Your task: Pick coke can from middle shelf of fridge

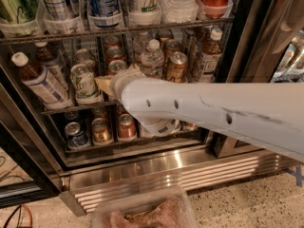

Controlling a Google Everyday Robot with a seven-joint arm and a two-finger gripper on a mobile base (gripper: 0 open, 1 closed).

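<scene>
The fridge (166,167) stands open before me, its wire shelves full of drinks. The middle shelf (57,109) holds cans and bottles in narrow lanes. The coke can (117,66), red with a silver top, stands at the front of its lane with more red cans behind it. Only its top part shows. My gripper (105,82) is at the end of the white arm (199,110) that reaches in from the right. It is right in front of the coke can's lower half and hides it.
A green-and-white can (83,82) stands left of the coke can, with a water bottle (153,57) and a gold-brown can (176,65) to its right. Brown bottles (40,80) lean at far left. Several cans (101,129) stand on the lower shelf. A plastic tub (142,213) is on the floor.
</scene>
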